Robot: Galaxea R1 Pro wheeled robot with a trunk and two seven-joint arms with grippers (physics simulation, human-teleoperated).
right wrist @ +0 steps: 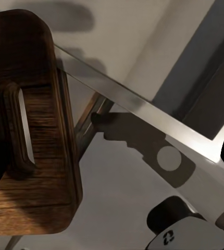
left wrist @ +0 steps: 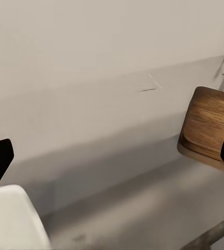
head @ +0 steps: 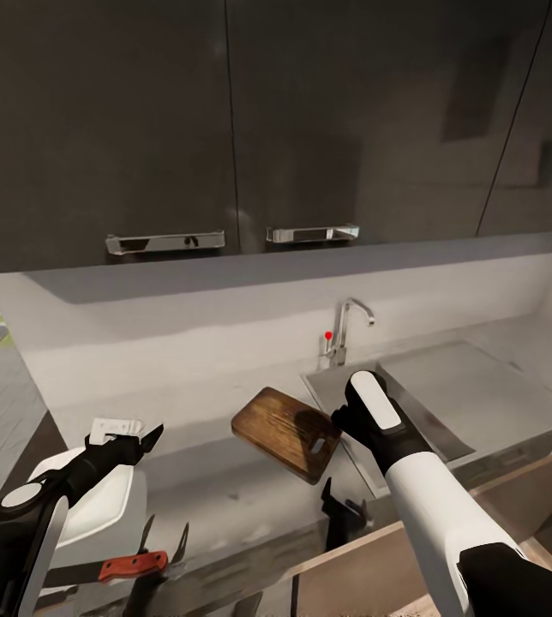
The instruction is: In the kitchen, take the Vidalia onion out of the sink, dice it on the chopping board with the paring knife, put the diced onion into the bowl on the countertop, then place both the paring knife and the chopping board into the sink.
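Early stage, likely — right gripper (head: 338, 426) open and empty by the chopping board (head: 283, 431) at the sink (head: 447, 390) edge, left gripper (head: 143, 441) spread and empty, paring knife (head: 126, 567) still on the countertop (head: 250, 506).

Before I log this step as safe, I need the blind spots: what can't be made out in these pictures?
- Sink basin floor, head view: the right arm and chopping board cover it, so contents are unknown.
- Right tool, head view: the wrist hides its spread fingers.
- Bowl, head view: partly behind the left tool; its inside is not visible.
- Paring knife, head view: the blade's far end is hidden behind the left arm.
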